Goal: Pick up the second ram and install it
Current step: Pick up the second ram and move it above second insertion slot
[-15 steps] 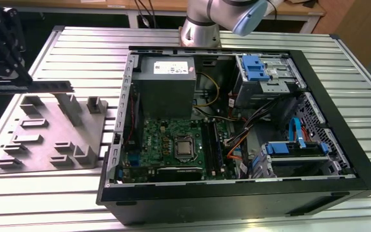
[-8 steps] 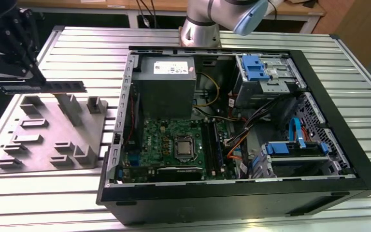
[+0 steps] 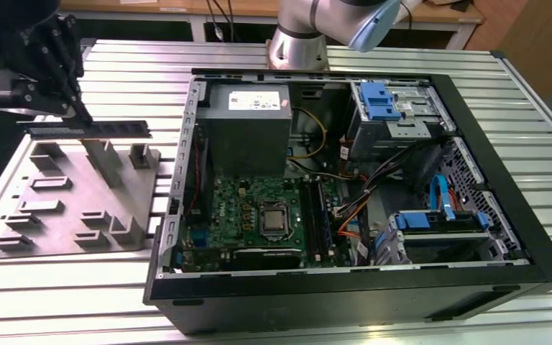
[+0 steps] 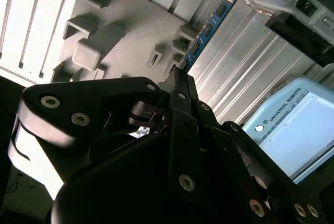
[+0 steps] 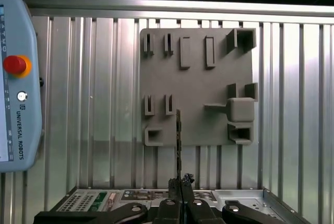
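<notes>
In the first wrist view the gripper (image 5: 180, 185) has its fingers pressed together on the middle of the second ram (image 5: 178, 140), seen edge-on and pointing away from the wrist. In the exterior view the stick hangs level above the grey fixture tray (image 3: 60, 215), clear of its pegs, at that view's left. The pick-up is judged complete. Installation is not yet done: the motherboard (image 3: 247, 208) lies well apart, inside the open computer case (image 3: 353, 305) at that view's right.
</notes>
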